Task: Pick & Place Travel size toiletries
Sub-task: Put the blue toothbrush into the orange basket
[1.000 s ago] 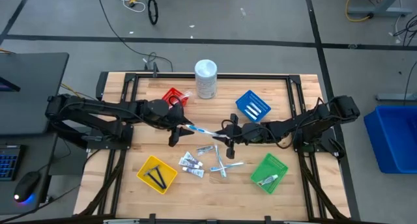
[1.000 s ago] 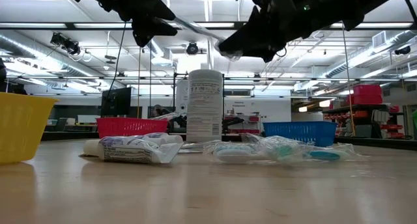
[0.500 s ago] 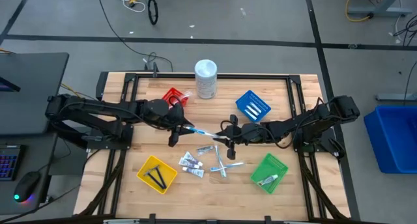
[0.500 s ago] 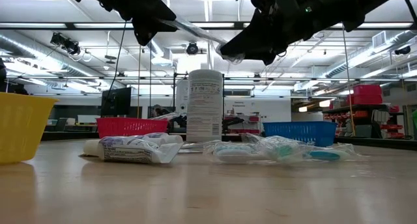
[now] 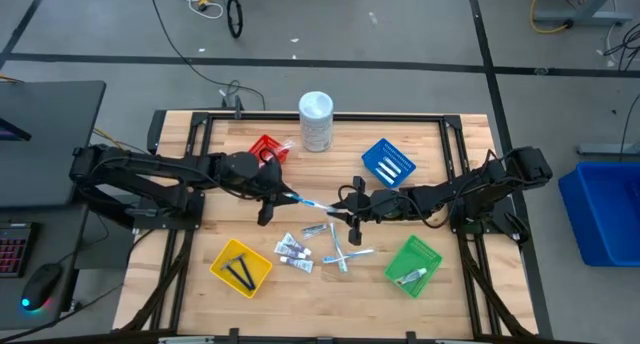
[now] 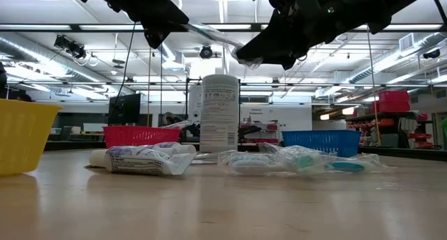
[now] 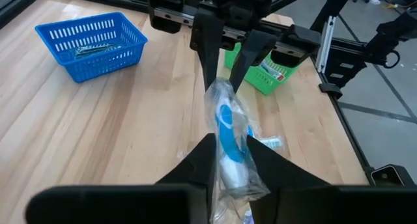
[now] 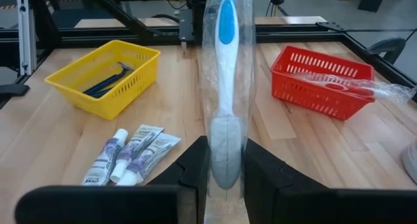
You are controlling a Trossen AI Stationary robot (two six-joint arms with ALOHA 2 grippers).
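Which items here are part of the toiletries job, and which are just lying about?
Job: wrapped toothbrush held between left end effector and right end effector; toothpaste tubes; loose wrapped toothbrushes; thin black pieces in the yellow basket.
Lying about: white cylindrical container; blue floor bin; floor cables.
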